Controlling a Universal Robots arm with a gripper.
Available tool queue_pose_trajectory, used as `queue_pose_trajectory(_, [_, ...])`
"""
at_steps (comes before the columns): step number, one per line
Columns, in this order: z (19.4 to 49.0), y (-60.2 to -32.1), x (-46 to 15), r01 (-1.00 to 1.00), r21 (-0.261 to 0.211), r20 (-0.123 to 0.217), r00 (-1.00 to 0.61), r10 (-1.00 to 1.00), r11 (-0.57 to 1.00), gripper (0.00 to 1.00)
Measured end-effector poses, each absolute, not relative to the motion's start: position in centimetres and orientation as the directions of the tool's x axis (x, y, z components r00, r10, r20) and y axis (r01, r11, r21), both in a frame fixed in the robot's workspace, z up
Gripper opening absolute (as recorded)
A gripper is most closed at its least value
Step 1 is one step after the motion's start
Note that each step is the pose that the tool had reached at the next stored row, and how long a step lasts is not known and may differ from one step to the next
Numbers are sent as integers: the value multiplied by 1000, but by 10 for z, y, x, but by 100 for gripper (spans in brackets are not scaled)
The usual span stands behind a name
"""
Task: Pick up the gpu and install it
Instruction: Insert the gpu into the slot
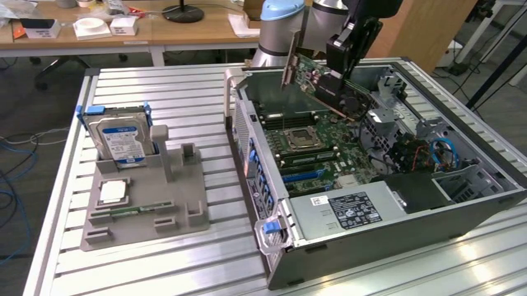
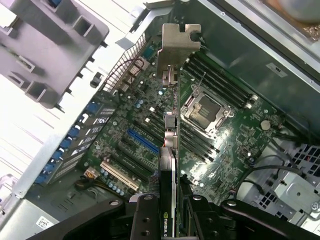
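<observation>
The gripper (image 1: 344,61) hangs over the far part of the open computer case (image 1: 461,209), its black fingers (image 2: 150,220) pinched on the gpu (image 1: 317,83), which it holds clear above the motherboard (image 1: 321,151). In the exterior view the card is tilted, green circuit face toward the exterior view's left, with its silver end bracket (image 1: 288,65) pointing toward the far left wall of the case. In the wrist view the card shows edge-on, the bracket (image 2: 178,47) at the end away from the fingers, and the card's edge runs above the board between the processor socket (image 2: 206,111) and the blue expansion slot (image 2: 142,141); whether it lines up with any slot is hard to say from this angle. The card touches nothing in the case. Well apart, on the slatted metal table (image 1: 140,271) at the exterior view's left, a grey holder tray (image 1: 165,209) carries an upright hard drive (image 1: 122,140) with a blue-white label, a square chip (image 1: 113,192) lying flat, and a narrow green memory stick (image 1: 136,209) lying near the tray's near side.
</observation>
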State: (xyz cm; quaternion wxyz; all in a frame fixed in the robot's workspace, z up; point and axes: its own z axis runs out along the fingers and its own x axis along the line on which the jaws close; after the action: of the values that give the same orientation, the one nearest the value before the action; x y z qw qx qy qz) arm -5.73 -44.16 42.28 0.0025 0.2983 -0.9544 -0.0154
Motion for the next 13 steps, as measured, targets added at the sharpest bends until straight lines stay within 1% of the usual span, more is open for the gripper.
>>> queue_pose_trajectory(13, [423, -442, -57, -648, 31, -4, -761, -649, 761, 26])
